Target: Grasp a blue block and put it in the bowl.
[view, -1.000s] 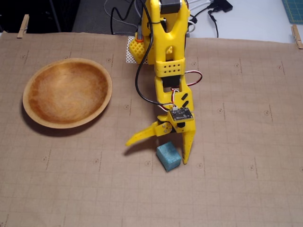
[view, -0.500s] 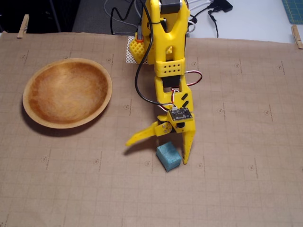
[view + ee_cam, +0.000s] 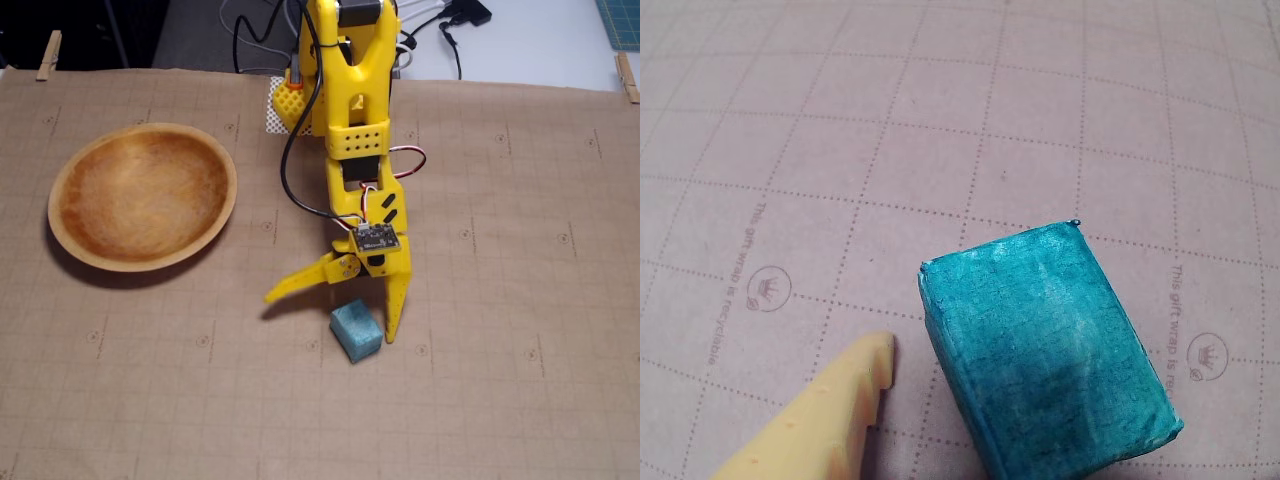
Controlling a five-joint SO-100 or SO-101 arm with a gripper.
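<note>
1. My pincer stood released, jaws spread wide: one finger pointed down at the paper just right of the blue block in the fixed view, the other finger splayed out to the left and apart from it.
2. The block lay on the gridded wrapping paper below the arm, not lifted, slightly skewed to the grid lines. It sat nearer the right finger; whether that finger touched it I could not tell.
3. In the wrist view the blue block filled the lower centre, with one toothed fingertip just beside its left face, a thin gap between them. I judged this straddle was meant to bracket the block before clenching.
4. The wooden bowl sat empty, well apart to the upper left in the fixed view; the carry remained undone.
5. Risk noted: the block's skew could make it twist as the jaws meet it.
</note>
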